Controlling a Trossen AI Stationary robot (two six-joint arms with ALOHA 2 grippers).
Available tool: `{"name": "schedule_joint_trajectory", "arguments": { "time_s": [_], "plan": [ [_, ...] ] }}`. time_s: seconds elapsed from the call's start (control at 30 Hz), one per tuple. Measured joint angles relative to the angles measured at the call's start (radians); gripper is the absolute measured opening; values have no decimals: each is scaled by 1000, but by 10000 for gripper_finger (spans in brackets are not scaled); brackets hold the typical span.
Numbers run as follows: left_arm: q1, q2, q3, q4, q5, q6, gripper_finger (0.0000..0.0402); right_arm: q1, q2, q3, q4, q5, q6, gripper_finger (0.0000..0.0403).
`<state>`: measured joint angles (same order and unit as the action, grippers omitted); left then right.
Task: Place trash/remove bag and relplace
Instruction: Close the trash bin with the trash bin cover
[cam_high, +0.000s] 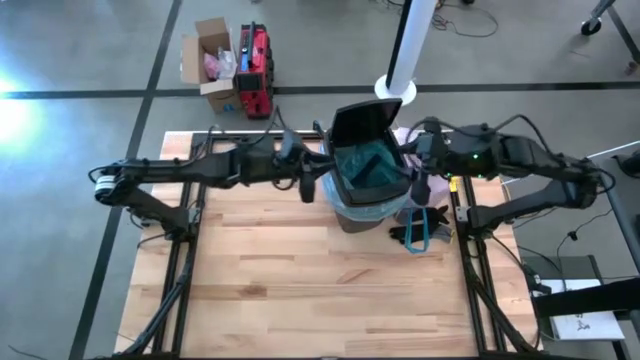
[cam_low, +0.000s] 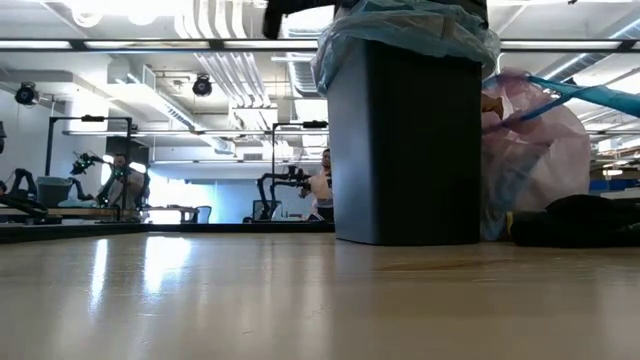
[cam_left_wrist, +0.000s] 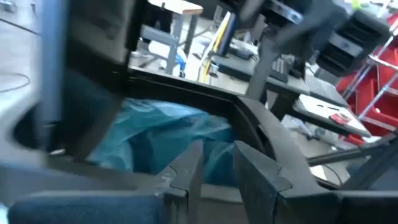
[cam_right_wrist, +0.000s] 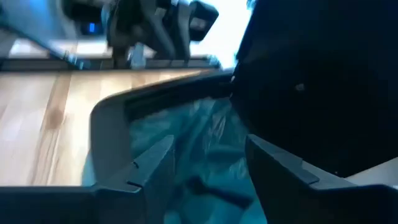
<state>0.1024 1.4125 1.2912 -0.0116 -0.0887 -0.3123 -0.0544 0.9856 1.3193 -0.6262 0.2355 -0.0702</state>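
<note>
The black bin (cam_high: 352, 215) stands mid-table with its lid (cam_high: 360, 122) raised. A light-blue bag (cam_high: 368, 170) lines it and folds over the rim (cam_low: 400, 35). The lavender-pink bag (cam_low: 535, 150) lies bunched on the table against the bin's right side, a blue drawstring loop (cam_low: 590, 95) sticking out. My left gripper (cam_high: 308, 185) hovers open at the bin's left rim, its fingers (cam_left_wrist: 186, 177) above the blue liner (cam_left_wrist: 155, 134). My right gripper (cam_right_wrist: 214, 165) is open over the right rim (cam_high: 420, 180), the liner (cam_right_wrist: 186, 134) below it. A dark, long object lies in the liner.
A dark flat object (cam_low: 580, 220) lies on the table just in front of the pink bag (cam_high: 410, 212). Bare wooden tabletop (cam_high: 300, 290) stretches toward the near edge. On the floor beyond the far edge sit a cardboard box (cam_high: 208, 62) and a red case (cam_high: 255, 70).
</note>
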Motion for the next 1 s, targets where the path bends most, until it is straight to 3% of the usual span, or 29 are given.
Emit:
{"name": "schedule_joint_trajectory", "arguments": {
  "time_s": [0.1,0.23,0.5,0.7,1.0],
  "plan": [
    [-10,40,53,-18,1,-1,75,-26,-80,-108,126,0,-15,133],
    [-10,70,84,-58,-16,-10,75,-76,-138,-219,139,-1,13,92],
    [-10,63,2,-90,-84,-28,75,-151,-115,-348,163,-53,134,11],
    [-12,46,-50,-31,-81,-37,75,-149,-110,-297,112,-62,116,7],
    [2,-87,15,-42,-78,66,75,-137,-91,-61,81,-70,38,8]
  ]
}}
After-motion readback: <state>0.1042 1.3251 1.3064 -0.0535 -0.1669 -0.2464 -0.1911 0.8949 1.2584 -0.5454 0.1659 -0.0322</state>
